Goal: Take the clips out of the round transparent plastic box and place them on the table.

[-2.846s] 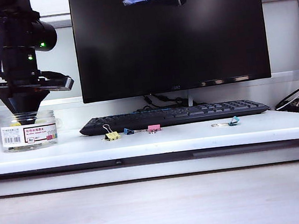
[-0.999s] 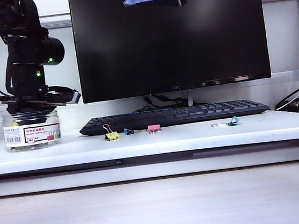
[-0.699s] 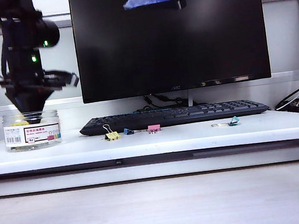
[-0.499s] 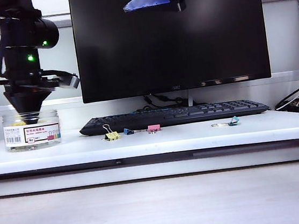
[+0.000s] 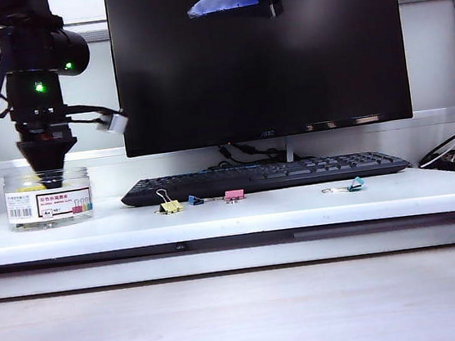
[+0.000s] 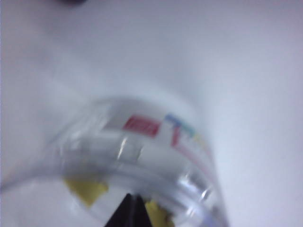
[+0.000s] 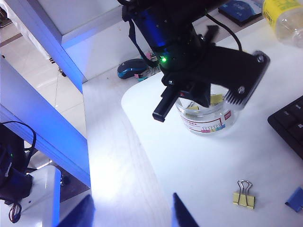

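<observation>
Currently the left gripper (image 5: pixel 47 170) dips into the mouth of the round transparent plastic box (image 5: pixel 48 200), a short clear jar with a barcode label near the left end of the long white table (image 5: pixel 297 208). Its jaws are clenched, but blur hides whether they pinch one of the yellow clips (image 6: pixel 87 190) inside. A thin pinch could drop a clip back, or lifting could drag and tip the jar. The right gripper (image 7: pixel 132 213) hangs half-spread and empty above the table, near a lone yellow clip (image 7: pixel 244 197).
</observation>
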Robot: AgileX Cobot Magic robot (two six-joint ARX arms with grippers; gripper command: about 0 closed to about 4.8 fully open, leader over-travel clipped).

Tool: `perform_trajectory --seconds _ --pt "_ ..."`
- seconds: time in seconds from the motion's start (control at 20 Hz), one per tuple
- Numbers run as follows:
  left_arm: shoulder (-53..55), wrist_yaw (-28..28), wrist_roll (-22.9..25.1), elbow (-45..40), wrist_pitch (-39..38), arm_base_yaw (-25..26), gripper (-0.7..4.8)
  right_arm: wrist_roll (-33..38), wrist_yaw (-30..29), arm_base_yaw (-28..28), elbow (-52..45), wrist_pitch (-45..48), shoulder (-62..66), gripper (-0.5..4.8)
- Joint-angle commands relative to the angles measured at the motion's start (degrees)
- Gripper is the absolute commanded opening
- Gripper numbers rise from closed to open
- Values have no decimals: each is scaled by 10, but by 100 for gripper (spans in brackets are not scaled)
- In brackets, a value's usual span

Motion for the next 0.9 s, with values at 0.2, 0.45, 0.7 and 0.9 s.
perform_trajectory --seconds 0.2,0.45,0.7,0.9 --pt "-1 8 53 2 13 1 -6 0 -3 1 3 2 -2 212" --pt "16 30 112 -1 8 12 54 0 -3 1 3 -7 -2 212" --pt "29 31 122 -1 11 23 57 0 -3 1 3 -13 -2 212" --pt "30 31 133 -1 21 26 57 0 -3 1 3 -10 -2 212"
